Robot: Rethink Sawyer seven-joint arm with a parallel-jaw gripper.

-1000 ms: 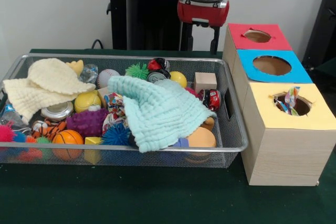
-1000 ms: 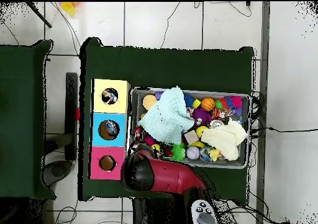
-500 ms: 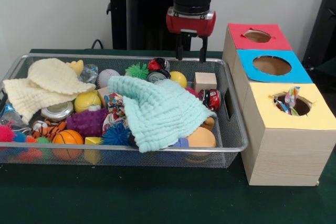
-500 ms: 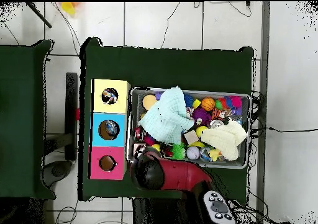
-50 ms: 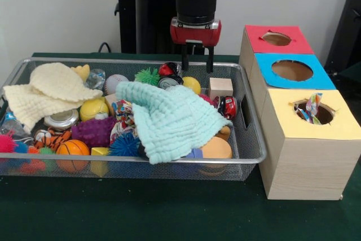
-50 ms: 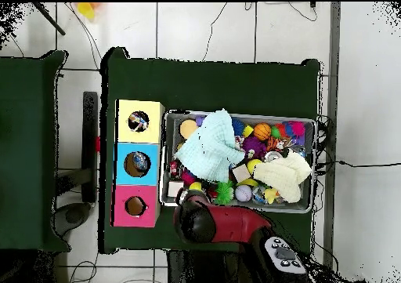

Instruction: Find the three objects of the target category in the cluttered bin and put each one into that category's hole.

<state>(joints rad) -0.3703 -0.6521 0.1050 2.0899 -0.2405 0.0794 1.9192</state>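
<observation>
Jaws parted and empty: two dark fingers (image 5: 184, 63) pointing straight down, with clear space between them and nothing held. Gripper (image 5: 196, 60) hanging over the far rim of the wire bin (image 5: 169, 162), above the small group of a green spiky ball (image 5: 148, 75), a red and black toy (image 5: 169, 69) and a yellow ball (image 5: 192, 84). Probably kept high and vertical so as to come down among the clutter without catching the mesh wall. Just beside this group, toward the boxes, a wooden cube (image 5: 220, 88) and a small red toy car (image 5: 229, 107).

In the middle of the bin, a mint-green cloth (image 5: 169, 118) spread over several items, an orange round shape (image 5: 216, 148) and a few other things showing at its edge; likely a deliberate cover, so that searching is necessary. At the other end, a cream cloth (image 5: 48, 91) lying over more toys, with a basketball (image 5: 73, 148) and a purple spiky toy (image 5: 93, 131) near the front wall.

Next to the bin, three wooden boxes in a row: red-topped box (image 5: 277, 39), blue-topped box (image 5: 292, 70) and yellow-topped box (image 5: 315, 114), each with a hole in the lid. Something colourful sticking out of the yellow hole. Target category not possible to tell from here, so the wanted objects presumably in the bin, perhaps partly under the cloths.

In the overhead view, red arm (image 6: 235, 221) reaching over the bin's edge nearest the base.
</observation>
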